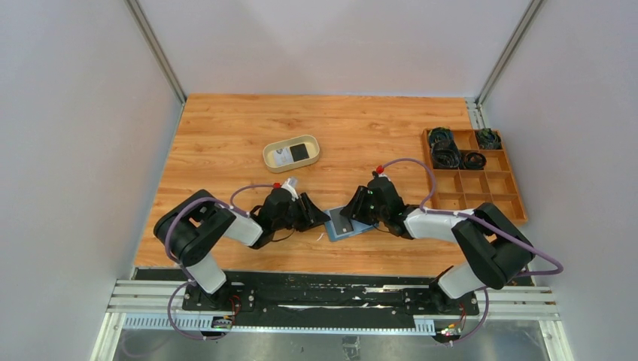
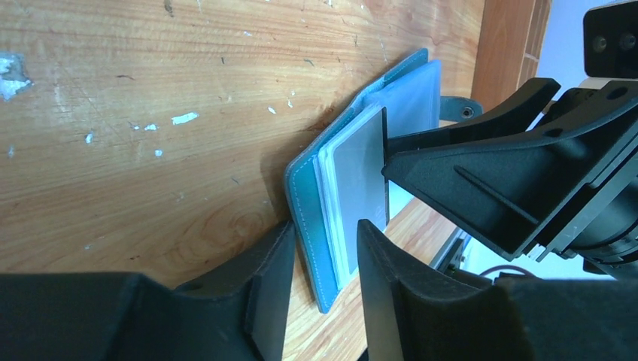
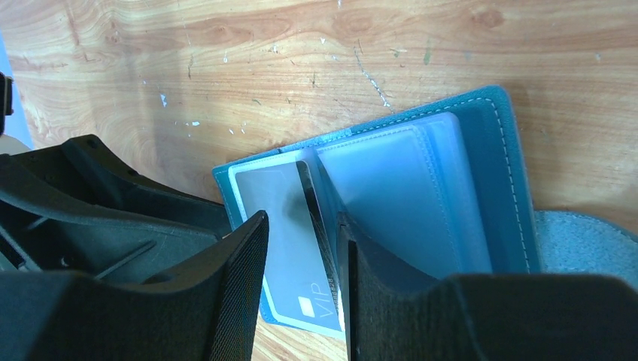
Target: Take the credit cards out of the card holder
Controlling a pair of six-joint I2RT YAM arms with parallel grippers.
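Note:
The teal-blue card holder (image 1: 360,229) lies open on the wood table between both grippers. In the right wrist view the card holder (image 3: 496,150) shows clear sleeves, with a grey "VIP" credit card (image 3: 282,241) in the left sleeve. The card's black edge sticks slightly out of its sleeve. My right gripper (image 3: 302,222) is open, with this black edge between its fingers, near the right finger. My left gripper (image 2: 325,229) is open and straddles the card holder's (image 2: 308,195) near edge, cover and sleeves between its fingers. The grey card (image 2: 361,180) faces the right gripper (image 2: 489,173).
A beige oval tray (image 1: 269,150) sits behind the grippers and holds a whitish card (image 1: 282,156) and a black card (image 1: 300,152). A wooden compartment organizer (image 1: 481,184) with dark coiled items stands at the far right. The table's near edge is just below the card holder.

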